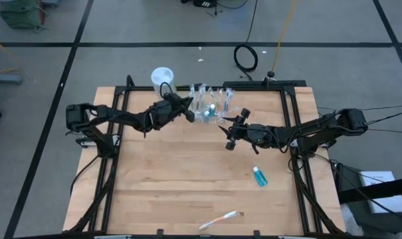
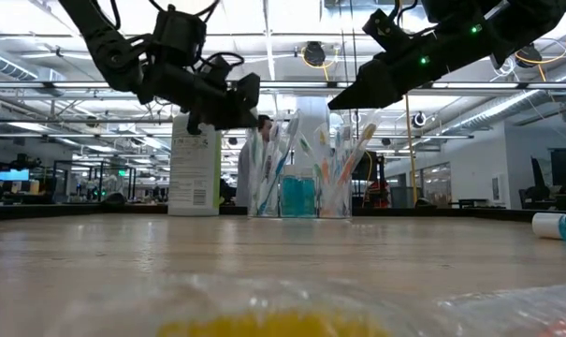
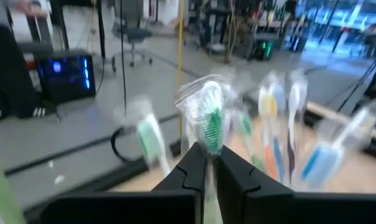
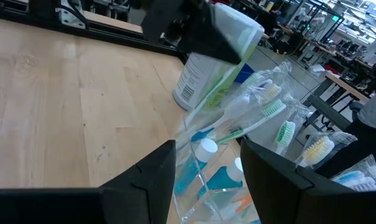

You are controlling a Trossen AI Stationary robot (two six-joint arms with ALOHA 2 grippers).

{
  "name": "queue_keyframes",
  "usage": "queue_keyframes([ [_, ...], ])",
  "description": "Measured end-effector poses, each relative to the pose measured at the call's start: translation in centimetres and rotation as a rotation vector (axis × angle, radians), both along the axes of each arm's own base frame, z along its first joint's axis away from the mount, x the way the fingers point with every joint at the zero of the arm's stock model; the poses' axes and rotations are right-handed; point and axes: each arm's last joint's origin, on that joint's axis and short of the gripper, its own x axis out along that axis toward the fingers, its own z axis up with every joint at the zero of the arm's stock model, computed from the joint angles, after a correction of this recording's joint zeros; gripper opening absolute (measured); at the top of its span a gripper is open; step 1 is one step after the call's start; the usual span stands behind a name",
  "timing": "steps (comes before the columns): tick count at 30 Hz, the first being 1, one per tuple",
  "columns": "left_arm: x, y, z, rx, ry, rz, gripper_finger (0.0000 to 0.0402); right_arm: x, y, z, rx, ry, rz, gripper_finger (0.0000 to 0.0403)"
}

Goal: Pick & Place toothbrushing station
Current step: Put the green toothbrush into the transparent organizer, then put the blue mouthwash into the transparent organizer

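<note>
My left gripper (image 3: pixel 207 163) pinches a wrapped toothbrush (image 3: pixel 209 121) over the cup (image 1: pixel 210 109), top middle of the table (image 1: pixel 174 179). My right gripper (image 4: pixel 206 165) is part open, empty, beside the cup.

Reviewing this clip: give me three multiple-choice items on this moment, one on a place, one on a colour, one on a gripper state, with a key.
1. Where does the loose toothpaste tube lie?
A. inside the clear cup
B. on the table, on the right arm's side, apart from the cup
C. on the floor

2. What colour are the bristles of the wrapped toothbrush pinched by the left gripper?
A. green and white
B. red
C. black

3. How does the right gripper stand?
A. shut on a tube
B. open, above the clear cup
C. shut on a toothbrush

Key: 1 B, the high view shows it alone on the wood. 2 A, the left wrist view shows it. 3 B, the right wrist view shows a gap between its fingers.
</note>
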Motion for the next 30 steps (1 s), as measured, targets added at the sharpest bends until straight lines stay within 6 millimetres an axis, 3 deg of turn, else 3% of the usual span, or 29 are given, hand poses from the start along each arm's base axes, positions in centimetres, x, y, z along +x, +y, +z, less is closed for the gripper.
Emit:
queue_keyframes([
  [5,0.0,-0.1,-0.5,-0.033,0.041,-0.008,0.0011,0.0,0.0,0.0,0.0,0.0,0.0,0.0175],
  [11,-0.1,-0.1,-0.8,-0.073,0.042,-0.002,0.0041,0.0,0.0,0.0,0.0,0.0,0.0,0.0172],
  [18,-0.1,-0.2,-1.1,-0.005,0.144,-0.056,0.007,0.0,0.0,0.0,0.0,0.0,0.0,0.0175],
  [30,-0.1,-0.6,-0.9,-0.021,0.139,-0.103,0.0182,0.0,0.0,0.0,0.0,0.0,0.0,0.0175],
])
